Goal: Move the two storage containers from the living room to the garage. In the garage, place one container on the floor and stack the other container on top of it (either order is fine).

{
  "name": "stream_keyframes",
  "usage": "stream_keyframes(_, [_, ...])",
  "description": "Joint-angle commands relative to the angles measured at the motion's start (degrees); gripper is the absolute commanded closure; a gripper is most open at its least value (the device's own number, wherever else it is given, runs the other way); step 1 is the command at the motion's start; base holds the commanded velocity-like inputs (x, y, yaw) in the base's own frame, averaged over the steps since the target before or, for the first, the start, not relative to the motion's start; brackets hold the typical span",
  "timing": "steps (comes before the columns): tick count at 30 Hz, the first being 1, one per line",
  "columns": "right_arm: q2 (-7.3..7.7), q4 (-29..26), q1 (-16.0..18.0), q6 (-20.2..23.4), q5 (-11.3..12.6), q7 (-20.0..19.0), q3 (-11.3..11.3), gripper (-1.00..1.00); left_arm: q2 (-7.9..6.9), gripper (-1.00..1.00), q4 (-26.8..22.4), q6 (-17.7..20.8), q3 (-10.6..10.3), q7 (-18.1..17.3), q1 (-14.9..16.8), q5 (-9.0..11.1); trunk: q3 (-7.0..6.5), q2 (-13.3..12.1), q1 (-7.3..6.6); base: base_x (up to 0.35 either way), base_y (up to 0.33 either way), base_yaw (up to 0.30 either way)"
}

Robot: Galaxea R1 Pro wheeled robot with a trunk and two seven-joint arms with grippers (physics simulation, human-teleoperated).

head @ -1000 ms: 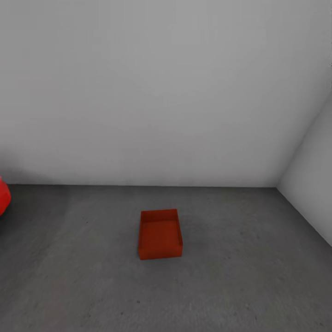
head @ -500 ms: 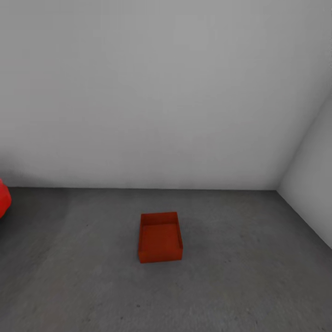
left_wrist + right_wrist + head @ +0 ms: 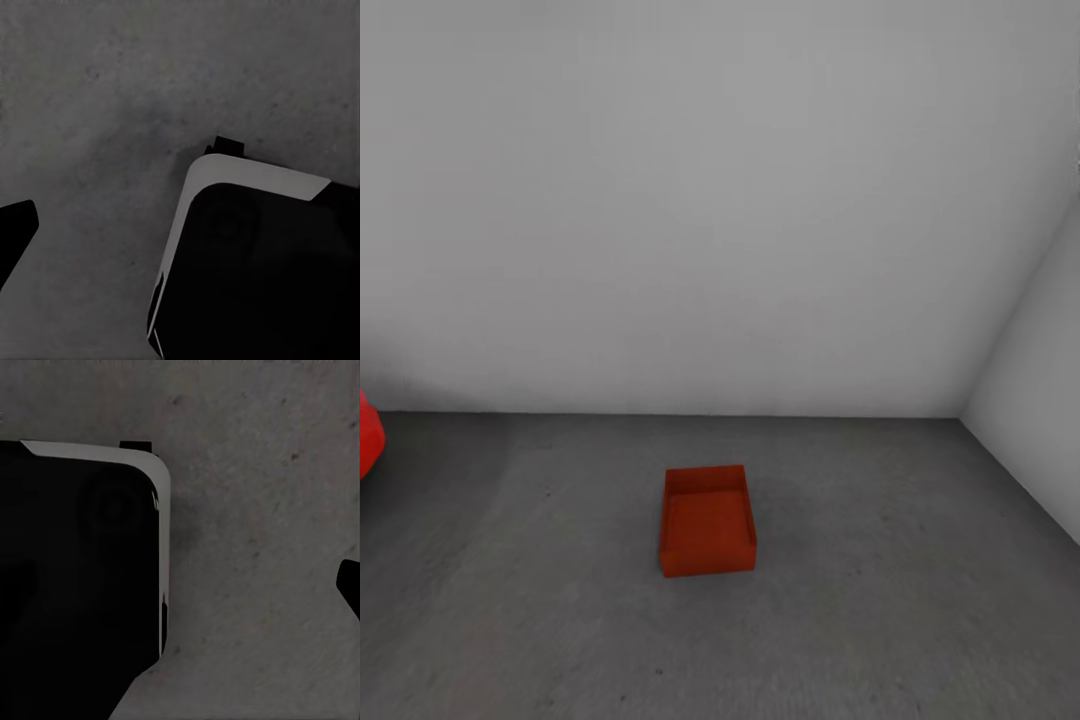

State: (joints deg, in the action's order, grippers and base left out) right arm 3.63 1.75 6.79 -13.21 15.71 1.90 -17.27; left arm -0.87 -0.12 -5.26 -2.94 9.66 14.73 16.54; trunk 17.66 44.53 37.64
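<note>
One storage container (image 3: pixel 707 520) sat alone on the dark concrete floor (image 3: pixel 880 620) of the garage, well out from the pale back wall (image 3: pixel 720 200) and apart from the sliver of red car (image 3: pixel 368 436) at the head view's left edge. Its open top faced up and it lay flat, a little askew to the wall line.

Both wrist views looked down at bare concrete past the robot's own dark, white-edged base (image 3: pixel 255 262). A black tip showed at one edge of each (perhaps a finger), but whether either claw was spread or pressed together could not be told, and nothing appeared to be held.

The risk, as I judged it, lay in what remained: the second box had to come from the living room and land squarely on this one. With low walls and a skewed base box, an off-centre release could leave the upper box tipped over a rim or slid onto the floor. Driving up too close could also nudge the base box.

Against the earlier frames, the box and the wall's foot sat slightly lower in the head view, which pointed to camera movement, not the box's.
</note>
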Motion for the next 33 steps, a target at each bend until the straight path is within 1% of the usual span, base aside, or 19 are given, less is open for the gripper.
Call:
stream_keyframes(1, [-0.02,0.18,0.10,-0.33,0.46,0.03,-0.49,-1.00,0.00,-1.00,-0.01,-0.30,-0.36,0.10,0.03,0.43,-0.03,0.05,0.01,0.000,0.000,0.000])
stream_keyframes(15, [-0.02,0.18,0.10,-0.41,0.53,0.07,-0.49,-1.00,0.17,-1.00,-0.44,-0.71,-0.18,0.10,0.04,-0.01,-1.31,0.05,0.01,0.000,0.000,0.000])
stream_keyframes(25, [-0.02,0.18,0.07,-0.42,0.54,0.04,-0.49,-1.00,0.14,-1.00,0.10,0.12,-0.30,0.17,0.03,0.54,-2.23,0.05,0.01,0.000,0.000,0.000])
stream_keyframes(33, [-0.02,0.18,0.09,-0.42,0.52,0.04,-0.49,-1.00,0.10,-1.00,0.12,0.03,-0.30,0.10,0.03,0.58,-2.96,0.05,0.01,0.000,0.000,0.000])
